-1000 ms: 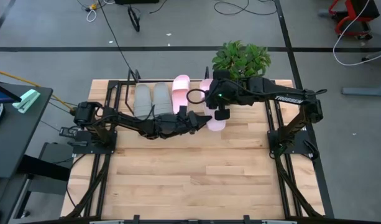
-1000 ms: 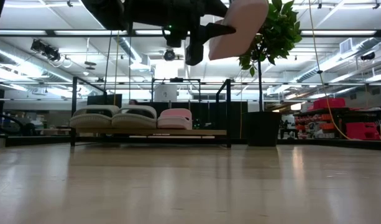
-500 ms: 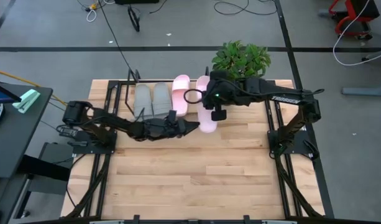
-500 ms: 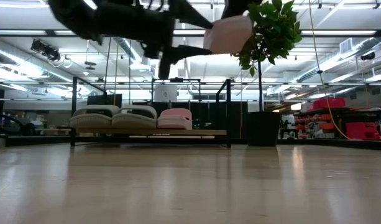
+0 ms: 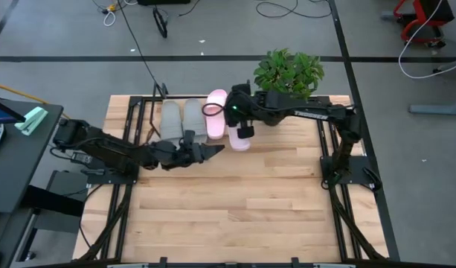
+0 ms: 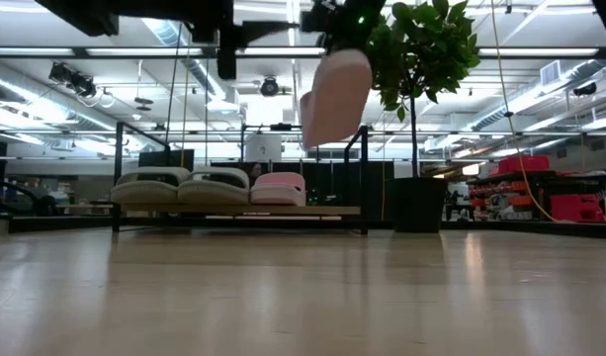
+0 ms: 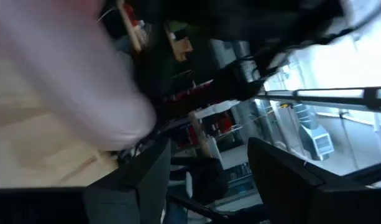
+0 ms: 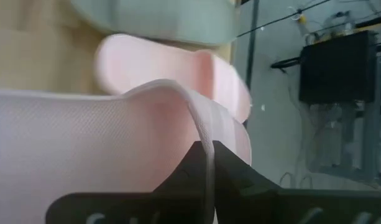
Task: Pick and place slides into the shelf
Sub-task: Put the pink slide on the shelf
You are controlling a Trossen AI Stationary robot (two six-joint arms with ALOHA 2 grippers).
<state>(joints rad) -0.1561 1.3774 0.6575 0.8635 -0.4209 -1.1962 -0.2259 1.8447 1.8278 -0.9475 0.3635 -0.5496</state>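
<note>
My right gripper (image 5: 241,132) is shut on a pale pink slide (image 5: 240,140) and holds it in the air, just in front of the free right part of the shelf (image 6: 322,210). On the shelf's wooden board two grey slides (image 5: 181,119) and one pink slide (image 5: 216,112) rest on their soles. My left gripper (image 5: 213,150) stands open to the left of the held slide, its fingers (image 7: 137,177) apart with nothing between them. My right gripper pinches a thin upstanding edge of the pink slide, seemingly the rim of its strap (image 8: 206,138), between its two fingers. The fingers come from above, slanting down. The slide (image 6: 332,99) is held out roughly level, clear of table and shelf.
A green plant (image 5: 288,71) in a black pot (image 6: 418,204) stands at the shelf's right end, close behind my right arm. The wooden table (image 5: 235,208) stretches toward the near edge. Black arm frames stand along both sides.
My left gripper has drawn back from the pink slide toward the table's left edge. My right gripper has carried the slide leftward and down toward the shelf. The slide is still held roughly level in the fingers.
</note>
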